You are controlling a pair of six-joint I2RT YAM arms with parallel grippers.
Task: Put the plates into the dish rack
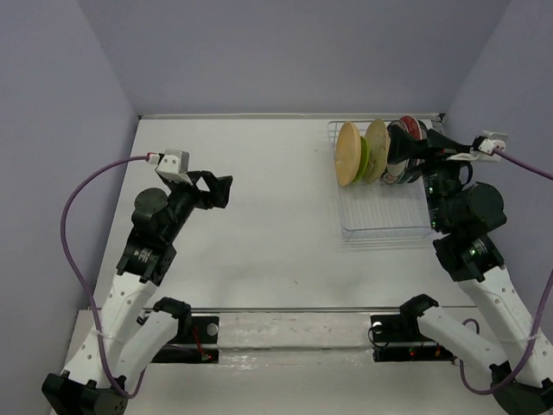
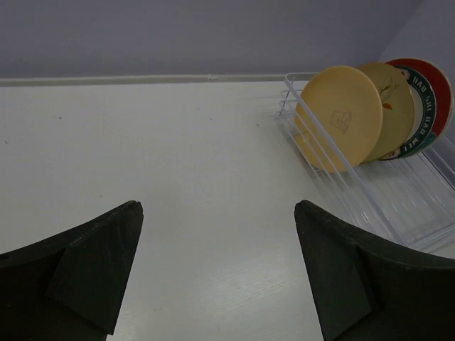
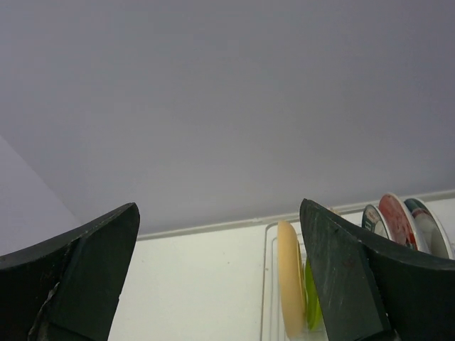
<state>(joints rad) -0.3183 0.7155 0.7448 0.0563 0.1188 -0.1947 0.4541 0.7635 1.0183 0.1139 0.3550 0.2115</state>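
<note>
The dish rack [image 1: 380, 226] stands at the back right of the table. Plates stand on edge in it: a plain tan-orange plate [image 1: 348, 153] at the left, a lime green one [image 1: 365, 162], a beige one [image 1: 377, 143], then red and white ones partly hidden under my right gripper [image 1: 404, 154], which hovers open and empty over them. The left wrist view shows the tan-orange plate [image 2: 340, 117], the beige bird plate [image 2: 394, 106] and the red plate [image 2: 432, 89]. My left gripper [image 1: 221, 190] is open and empty above the table's left middle.
The right wrist view shows the tan-orange plate [image 3: 288, 277], the lime green plate [image 3: 311, 298], the red plate [image 3: 394, 220] and the rack's wire rim [image 3: 266, 284]. The rack's near half [image 2: 398, 202] holds no plates. Grey walls close the back and sides.
</note>
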